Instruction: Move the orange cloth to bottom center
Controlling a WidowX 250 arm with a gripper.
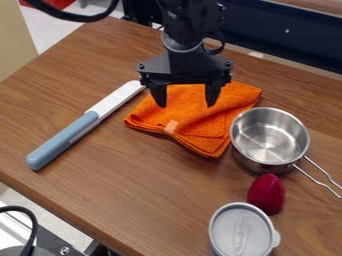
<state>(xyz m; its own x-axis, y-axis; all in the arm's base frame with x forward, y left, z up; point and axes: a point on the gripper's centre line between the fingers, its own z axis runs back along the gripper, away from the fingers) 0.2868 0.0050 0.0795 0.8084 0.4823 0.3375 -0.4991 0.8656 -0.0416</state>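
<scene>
In the camera view, the orange cloth [194, 122] lies folded on the table [133, 185], under the gripper [186, 104], whose fingers stand wide apart. A knife [87, 125] lies left of the cloth; a metal pot [269, 137] sits right of it, perhaps touching

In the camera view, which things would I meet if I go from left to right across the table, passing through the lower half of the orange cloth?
Knife → orange cloth → metal pot.
</scene>
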